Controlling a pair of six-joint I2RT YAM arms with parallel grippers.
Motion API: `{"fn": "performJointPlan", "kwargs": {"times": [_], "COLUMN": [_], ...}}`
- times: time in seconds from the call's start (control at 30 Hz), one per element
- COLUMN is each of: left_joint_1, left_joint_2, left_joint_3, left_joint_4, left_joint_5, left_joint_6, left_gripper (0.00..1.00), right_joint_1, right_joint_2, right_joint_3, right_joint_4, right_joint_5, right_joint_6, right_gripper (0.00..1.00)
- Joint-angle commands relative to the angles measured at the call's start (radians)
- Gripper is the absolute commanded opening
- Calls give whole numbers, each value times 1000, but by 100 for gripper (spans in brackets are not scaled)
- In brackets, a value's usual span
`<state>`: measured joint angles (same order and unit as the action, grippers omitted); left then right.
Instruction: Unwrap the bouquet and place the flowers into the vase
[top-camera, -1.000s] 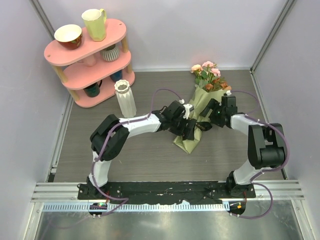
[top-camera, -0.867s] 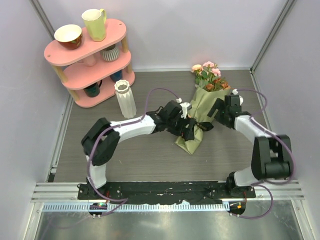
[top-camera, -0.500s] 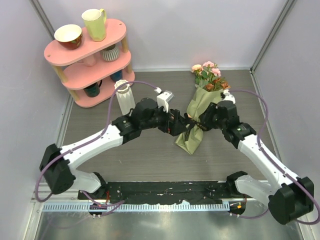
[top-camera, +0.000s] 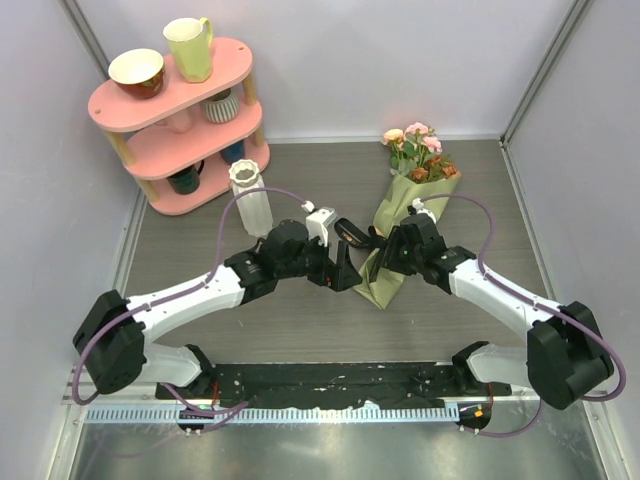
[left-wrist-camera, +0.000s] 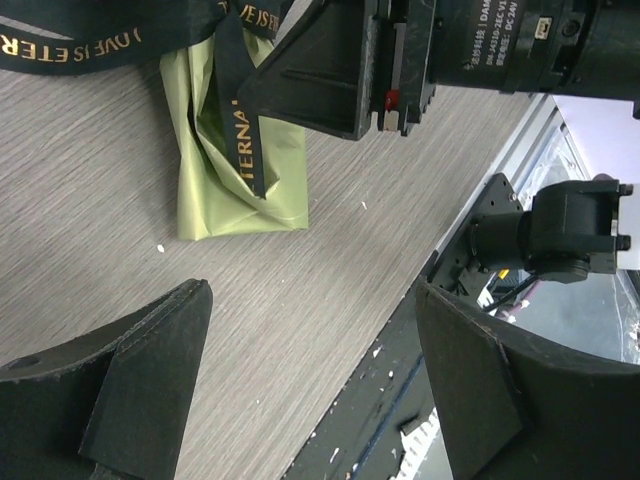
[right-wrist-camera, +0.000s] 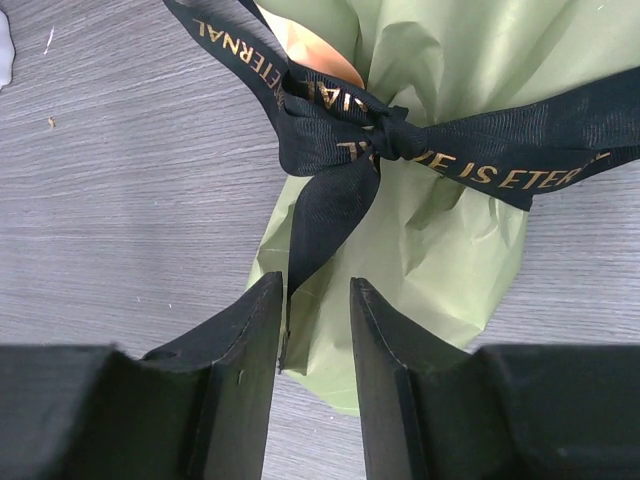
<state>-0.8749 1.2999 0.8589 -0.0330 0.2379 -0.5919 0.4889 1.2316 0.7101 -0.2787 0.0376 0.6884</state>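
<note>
**Just short of a pinch on the ribbon**

Flat on the table (top-camera: 300, 330) lies the bouquet (top-camera: 392, 262), its flowers (top-camera: 418, 150) pointing toward the far wall and the closed end of the paper (right-wrist-camera: 440, 250) toward the arms. The black ribbon (right-wrist-camera: 390, 140) is knotted around the paper's waist.

The right gripper (right-wrist-camera: 315, 290) hangs over that knot. Its jaws stand narrowly apart, and one loose ribbon tail drops into the slit between them, lying edge-on against one finger (right-wrist-camera: 240, 370). A gap shows beside the tail, so nothing is clamped.

The left gripper (left-wrist-camera: 312, 293) hovers just beside the paper's closed end, above bare table. Its jaws are spread wide and hold nothing.

The vase (top-camera: 250, 200) stands upright to the left of both grippers, apart from the bouquet and near the foot of the pink shelf (top-camera: 170, 130).
</note>
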Motion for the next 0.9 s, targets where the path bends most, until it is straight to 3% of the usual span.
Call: {"fn": "performJointPlan", "kwargs": {"times": [0.0,0.07,0.17,0.3,0.43,0.5,0.6,0.87], "left_joint_1": [4,2,4,5,7,8,17,25], "left_joint_2": [56,99,139,208,335,425,521,634], "left_joint_3": [28,45,54,97,195,270,339,345], "left_joint_4": [100,99,102,93,36,-31,-51,-15], "left_joint_5": [20,17,-18,-71,-146,-160,-176,-196], "left_joint_6": [-13,-8,-5,15,46,60,66,37], "left_gripper": [86,85,85,80,77,82,81,48], "right_joint_1": [5,4,5,5,5,5,5,5], "right_joint_2": [11,29,57,28,-99,-135,-179,-241], "right_joint_3": [-21,-21,-15,-9,5,11,25,101], "right_joint_4": [113,136,154,148,96,70,42,33], "right_joint_5": [5,-1,-21,-25,-55,-53,-44,-47], "right_joint_6": [31,36,42,37,30,28,28,37], "right_gripper": [38,38,27,1,1,1,1,1]}}
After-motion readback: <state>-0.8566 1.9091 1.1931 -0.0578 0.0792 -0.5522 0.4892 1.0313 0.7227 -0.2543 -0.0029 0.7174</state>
